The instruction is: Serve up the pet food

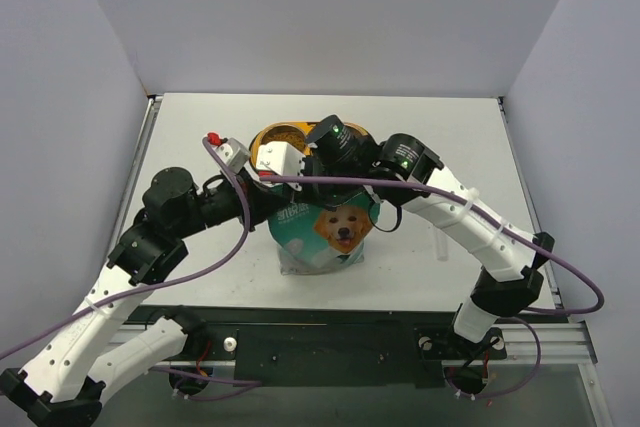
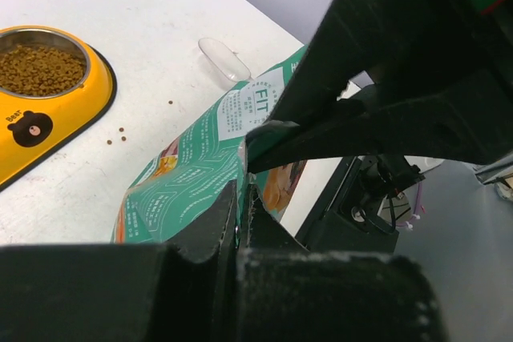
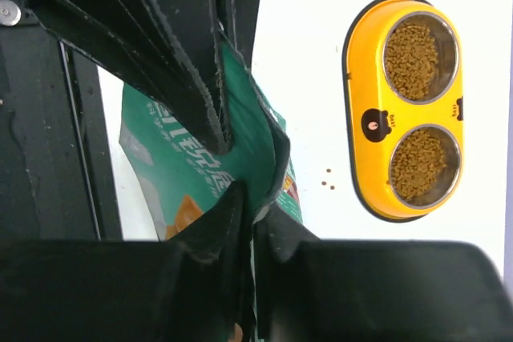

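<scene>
Where the white table (image 1: 450,137) runs out to grey walls (image 1: 330,7) at nine, twelve and three o'clock in the top view, its far half lies mostly bare; the widest free room is toward ten and two o'clock, and a narrower strip runs along the near edge at six o'clock, in front of the arm bases. The teal-and-white bag (image 1: 330,232) with the golden dog stands upright in the middle, its base well in from every table edge; both arms arch in over it from eight and four o'clock and meet at its top rim. The yellow double-bowl feeder (image 3: 361,174) sits between eleven and twelve o'clock of the bag, apart from it and partly hidden under the wrists from above; its far edge keeps clear of the back wall. The left gripper (image 2: 240,202) has its fingers pressed together on the bag's top edge, pinching the film. The right gripper (image 3: 250,214) straddles the same rim just beside it; whether its fingers clamp the film or stand slightly off it I cannot tell. A clear scoop (image 2: 224,58) lies flat at three o'clock of the bag, apart from it. The pet food (image 3: 410,50) fills both steel bowls of the feeder; a few stray pellets (image 3: 329,184) lie on bare table between feeder and bag.
</scene>
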Tool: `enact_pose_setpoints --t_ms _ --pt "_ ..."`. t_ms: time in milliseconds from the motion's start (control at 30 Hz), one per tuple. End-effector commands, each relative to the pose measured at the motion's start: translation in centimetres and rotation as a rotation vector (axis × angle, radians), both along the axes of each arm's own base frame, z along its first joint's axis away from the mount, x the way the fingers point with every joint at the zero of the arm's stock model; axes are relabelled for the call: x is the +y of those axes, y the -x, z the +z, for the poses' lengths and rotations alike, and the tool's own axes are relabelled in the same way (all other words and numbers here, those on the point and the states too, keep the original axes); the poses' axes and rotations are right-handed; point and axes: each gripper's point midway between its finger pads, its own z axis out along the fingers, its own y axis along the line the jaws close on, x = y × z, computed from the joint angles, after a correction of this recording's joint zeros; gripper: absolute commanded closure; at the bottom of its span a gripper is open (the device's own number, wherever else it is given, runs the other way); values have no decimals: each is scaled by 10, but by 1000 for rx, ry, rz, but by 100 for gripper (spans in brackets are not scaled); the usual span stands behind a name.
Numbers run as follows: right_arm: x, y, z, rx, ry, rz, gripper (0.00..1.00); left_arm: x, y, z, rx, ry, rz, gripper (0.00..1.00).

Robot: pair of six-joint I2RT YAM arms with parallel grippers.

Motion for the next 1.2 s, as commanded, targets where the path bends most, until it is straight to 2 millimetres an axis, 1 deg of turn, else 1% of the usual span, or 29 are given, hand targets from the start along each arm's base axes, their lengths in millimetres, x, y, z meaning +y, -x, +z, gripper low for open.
enact_pose_setpoints --t_ms 0,33,67,100,133,167,200,233,267,300,333,367,400,433,567,600,633,667,700,767,833,1067,1100,1133,1167 --pt "3 -21 14 -70 -53 -90 100 5 12 59 -172 147 -18 100" --pt "-8 -29 13 -84 -36 -125 100 7 11 58 -173 140 -10 100" --pt "-22 -33 13 -100 -19 -158 100 10 11 60 -179 141 5 100" --pt "-37 -44 14 -148 14 -221 100 11 9 58 -177 135 13 100" --pt "-54 -47 15 -170 30 -257 100 14 8 58 -180 133 36 100" --pt "-68 -54 17 -208 55 -300 100 15 6 55 -172 120 46 100" --pt "-83 -57 18 -225 71 -332 100 18 3 53 -172 114 72 100" --pt "-92 -58 15 -235 97 -342 100 22 -1 49 -158 102 103 100" --pt "-106 -59 18 -251 117 -364 100 26 -6 47 -154 97 144 100" --pt "-113 -59 10 -249 150 -357 100 29 -9 44 -150 85 169 100" --pt "-123 -59 14 -256 145 -373 100 35 -12 46 -159 89 206 100" --pt "-127 -58 7 -251 163 -370 100 37 -13 45 -164 83 215 100" --pt "-134 -59 11 -256 147 -382 100 38 -13 45 -168 80 219 100" --pt "-137 -59 7 -253 157 -385 100 38 -13 45 -168 69 219 100" --pt "-154 -61 10 -252 129 -434 100 36 -13 42 -161 51 203 100" --pt "-160 -65 10 -245 121 -457 100 37 -13 43 -164 54 206 100" --pt "-164 -65 9 -240 121 -470 100 37 -12 44 -167 57 205 100" --pt "-173 -69 8 -237 125 -500 100 37 -12 43 -167 55 206 100" --pt "-178 -67 9 -233 115 -510 100 37 -11 42 -165 53 205 100" --pt "-194 -71 6 -218 116 -562 100 39 -10 42 -168 55 208 100" --pt "-202 -70 5 -203 109 -584 100 38 -9 40 -163 53 202 100" --pt "-208 -63 -4 -134 44 -609 100 35 -5 43 -166 67 173 100" --pt "-213 -64 -1 -135 27 -629 100 35 -6 42 -166 67 173 100" --pt "-210 -61 -4 -111 7 -620 100 34 -6 42 -167 66 171 100" --pt "-215 -61 -2 -112 -7 -640 100 35 -5 43 -166 67 171 100"
